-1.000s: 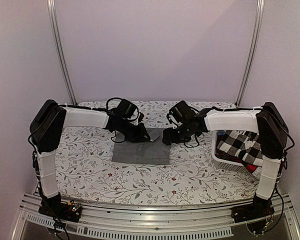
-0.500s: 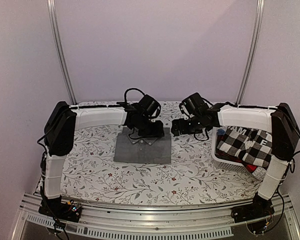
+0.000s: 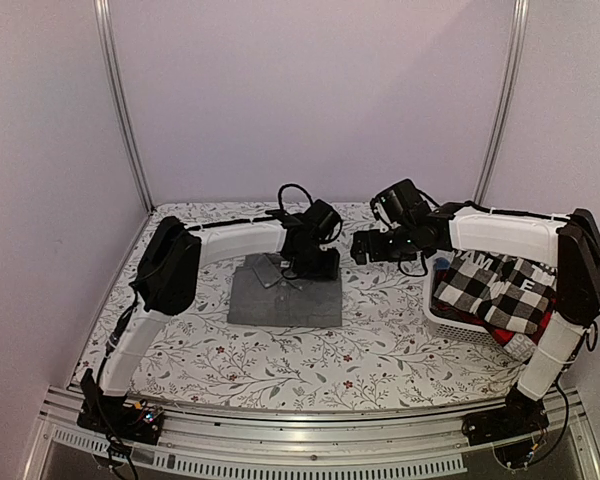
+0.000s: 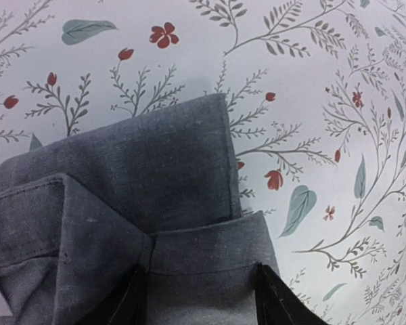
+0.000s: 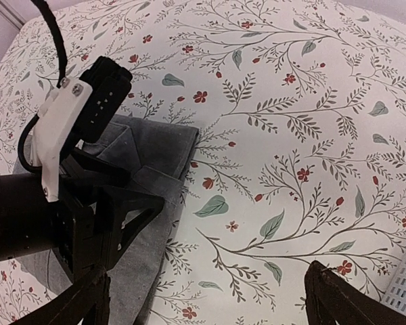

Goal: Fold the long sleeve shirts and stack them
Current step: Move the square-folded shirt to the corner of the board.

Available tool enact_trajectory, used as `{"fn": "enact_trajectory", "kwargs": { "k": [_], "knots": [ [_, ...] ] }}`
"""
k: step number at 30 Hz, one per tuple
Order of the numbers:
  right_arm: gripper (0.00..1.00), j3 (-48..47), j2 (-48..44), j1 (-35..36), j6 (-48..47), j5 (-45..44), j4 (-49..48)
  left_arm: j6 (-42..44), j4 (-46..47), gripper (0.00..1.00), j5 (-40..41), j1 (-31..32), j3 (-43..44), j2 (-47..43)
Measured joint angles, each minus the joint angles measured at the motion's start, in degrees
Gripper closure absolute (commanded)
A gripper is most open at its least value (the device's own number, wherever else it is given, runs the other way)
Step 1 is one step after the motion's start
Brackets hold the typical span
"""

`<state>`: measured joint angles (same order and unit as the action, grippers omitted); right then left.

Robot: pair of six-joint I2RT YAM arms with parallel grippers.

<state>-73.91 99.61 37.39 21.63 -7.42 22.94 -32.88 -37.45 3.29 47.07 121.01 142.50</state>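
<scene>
Top view: grey shirt (image 3: 280,300) lies folded flat on floral tablecloth (image 3: 380,340). L gripper (image 3: 315,265) is over shirt's far right corner. R gripper (image 3: 363,246) hovers just right of that corner, off the shirt. Checked shirts (image 3: 495,290) are piled in white basket (image 3: 438,312), well right of grey shirt.

L wrist: fingers (image 4: 274,305) spread apart, either side of grey shirt's (image 4: 122,183) folded shoulder edge.

R wrist: R gripper (image 5: 210,305) fingers wide apart, nothing btwn, above tablecloth right of grey shirt (image 5: 155,152). L gripper (image 5: 122,227) over shirt's edge.
</scene>
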Motion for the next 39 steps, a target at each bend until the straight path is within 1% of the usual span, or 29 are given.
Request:
{"fn": "enact_trajectory", "kwargs": {
  "k": [6,11,18,29,34,39],
  "knots": [
    [0.01,0.5,-0.13,-0.07,0.0,-0.02,-0.17,1.38,0.24,0.46,0.44,0.02,-1.11,0.22],
    [0.01,0.55,-0.13,-0.07,0.02,0.0,-0.26,2.05,4.44,0.46,0.46,0.02,-8.2,-3.21],
    [0.01,0.55,-0.11,-0.07,0.0,0.02,-0.35,2.01,8.59,0.46,0.44,-0.44,-25.46,-13.46],
    [0.01,0.46,0.98,-0.07,0.0,0.5,-0.96,1.57,12.35,0.47,-0.22,-1.9,-48.5,-29.16],
    [0.01,0.39,2.01,-0.07,-0.04,0.61,-1.16,1.86,13.16,0.48,-2.47,-5.31,-59.69,-37.83],
    [0.01,0.35,2.25,-0.07,-0.04,0.7,-1.18,3.72,13.18,0.47,-5.88,-10.43,-67.08,-44.24]
  ]
}}
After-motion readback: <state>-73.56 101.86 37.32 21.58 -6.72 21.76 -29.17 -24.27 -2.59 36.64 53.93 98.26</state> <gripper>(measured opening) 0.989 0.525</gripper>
